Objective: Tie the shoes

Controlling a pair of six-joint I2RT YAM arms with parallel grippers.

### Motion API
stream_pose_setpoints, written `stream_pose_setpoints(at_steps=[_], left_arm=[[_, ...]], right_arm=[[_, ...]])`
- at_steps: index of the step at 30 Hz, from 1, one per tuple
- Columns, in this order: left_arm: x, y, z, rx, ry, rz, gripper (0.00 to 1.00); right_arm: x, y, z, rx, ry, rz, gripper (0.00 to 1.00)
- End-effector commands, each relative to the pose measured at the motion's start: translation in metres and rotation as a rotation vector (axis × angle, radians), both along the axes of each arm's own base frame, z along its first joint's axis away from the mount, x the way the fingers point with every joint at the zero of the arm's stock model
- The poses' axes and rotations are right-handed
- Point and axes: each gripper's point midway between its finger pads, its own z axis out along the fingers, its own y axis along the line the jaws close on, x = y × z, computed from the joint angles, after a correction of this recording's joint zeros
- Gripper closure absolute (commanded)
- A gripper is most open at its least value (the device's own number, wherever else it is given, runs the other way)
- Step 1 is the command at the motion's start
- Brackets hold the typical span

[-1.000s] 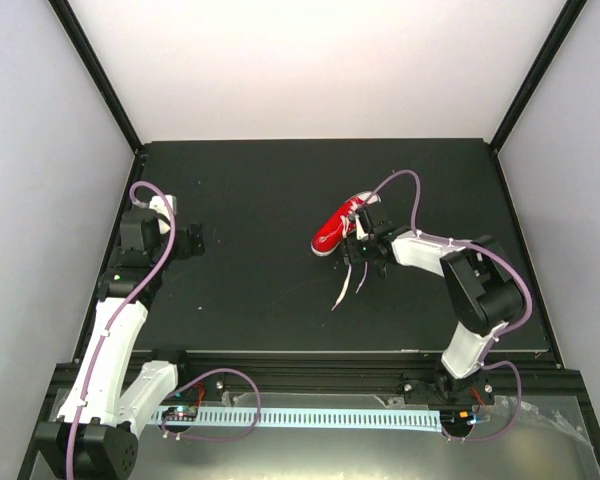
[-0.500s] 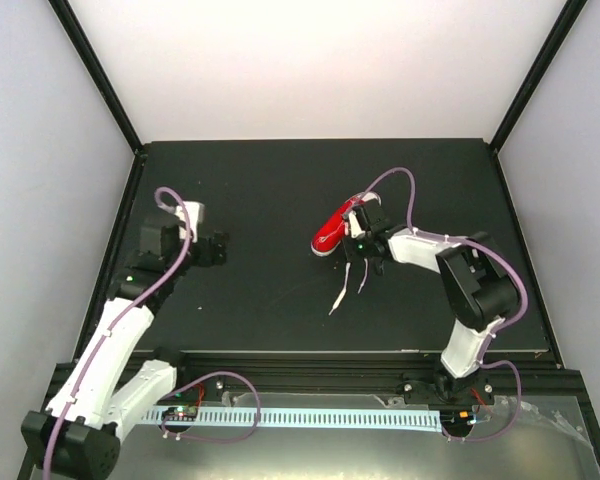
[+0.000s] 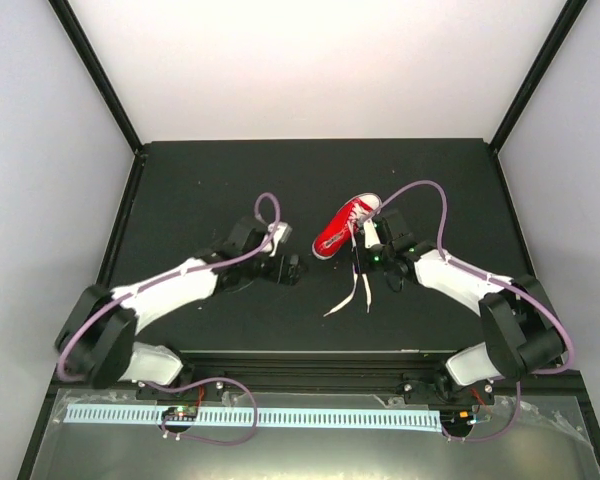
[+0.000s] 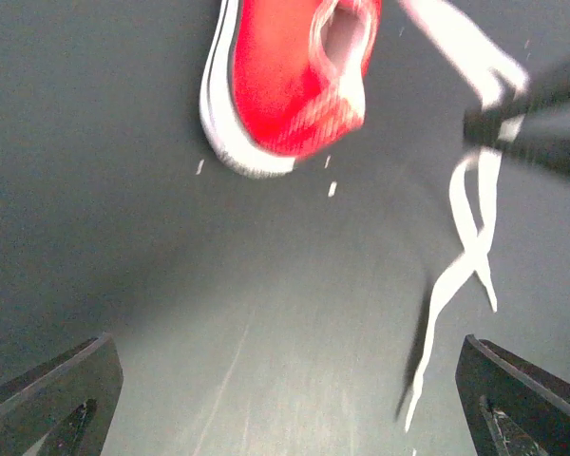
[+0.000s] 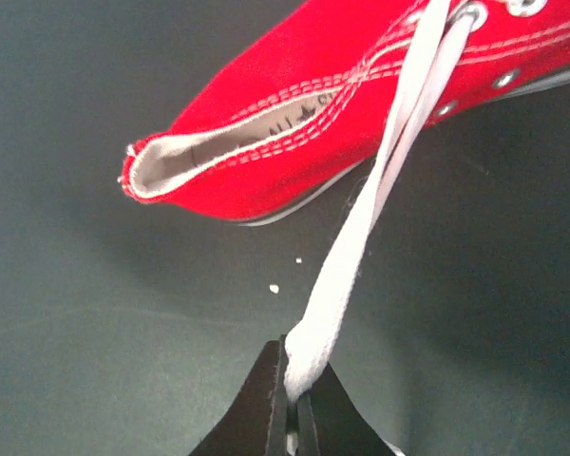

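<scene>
**A:** Right jaws have just snapped together on both laces. A second ago they stood wide. The laces run taut from the top eyelets down to the pinch.

**B:** Where's the shoe?

**A:** On the table, a little right of centre, lying at an angle just beyond the right jaws. It has hardly turned since the pinch.

**B:** And the left arm?

**A:** It has swung in from the far left edge and now sits just left of the shoe. Jaws fully apart, nothing in them.

**B:** The loose ends?

**A:** They trail over the table toward the near edge, between the two arms.

**B:** So what does that mean for the tying?

**A:** Both laces look secured. My guess is the left goes for the shoe. Nothing is knotted yet, so it's early.
</scene>
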Motion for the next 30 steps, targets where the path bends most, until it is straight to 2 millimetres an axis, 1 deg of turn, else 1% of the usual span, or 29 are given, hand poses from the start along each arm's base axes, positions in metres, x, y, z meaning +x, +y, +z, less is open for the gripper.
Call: stream_pose_setpoints(at_steps=[1,3,4,7,9,15,17,18,19,20,22,24,25,26,27,28,30], left_arm=[[0.046,-0.057,0.036,-0.085,-0.127,-0.139,0.01],[0.058,-0.068,0.024,-0.028,-0.105,-0.186,0.01],[0.063,-0.071,0.017,0.001,-0.09,-0.203,0.01],[0.075,-0.078,0.003,0.048,-0.087,-0.23,0.01],[0.077,-0.085,-0.003,0.05,-0.082,-0.259,0.01],[0.074,-0.107,-0.02,0.068,-0.043,-0.306,0.01],[0.073,-0.111,-0.033,0.109,-0.02,-0.297,0.03],[0.074,-0.11,-0.041,0.145,-0.007,-0.284,0.09],[0.075,-0.107,-0.048,0.187,0.007,-0.263,0.18],[0.076,-0.103,-0.055,0.226,0.023,-0.237,0.31],[0.078,-0.095,-0.063,0.279,0.039,-0.194,0.54],[0.076,-0.089,-0.061,0.295,0.036,-0.163,0.75],[0.075,-0.086,-0.057,0.295,0.029,-0.146,0.86],[0.074,-0.083,-0.051,0.296,0.013,-0.126,0.93],[0.073,-0.077,-0.04,0.296,-0.012,-0.094,0.98],[0.072,-0.07,-0.031,0.299,-0.036,-0.062,0.98],[0.068,-0.054,-0.003,0.288,-0.102,0.013,0.99]], right_arm=[[-0.016,0.007,0.001,0.07,0.051,0.018,0.98],[-0.019,0.01,0.003,0.097,0.058,0.021,0.98],[-0.02,0.01,0.004,0.107,0.06,0.02,0.98],[-0.024,0.01,0.006,0.122,0.058,0.016,0.98],[-0.025,0.008,0.006,0.122,0.056,0.013,0.98],[-0.027,0.007,0.005,0.117,0.067,0.011,0.98],[-0.027,0.008,0.004,0.123,0.073,0.008,0.98],[-0.028,0.008,0.004,0.126,0.077,0.006,0.98],[-0.028,0.008,0.005,0.13,0.079,0.002,0.98],[-0.028,0.009,0.006,0.136,0.08,0.003,0.98],[-0.029,0.009,0.009,0.142,0.084,0.003,0.98],[-0.029,0.009,0.016,0.139,0.082,0.01,0.99],[-0.029,0.01,0.021,0.142,0.077,0.017,0.98],[-0.031,0.012,0.026,0.147,0.078,0.029,0.98],[-0.032,0.016,0.033,0.163,0.08,0.049,0.98],[-0.034,0.02,0.039,0.183,0.087,0.072,0.98],[-0.04,0.032,0.049,0.227,0.11,0.125,0.98]])
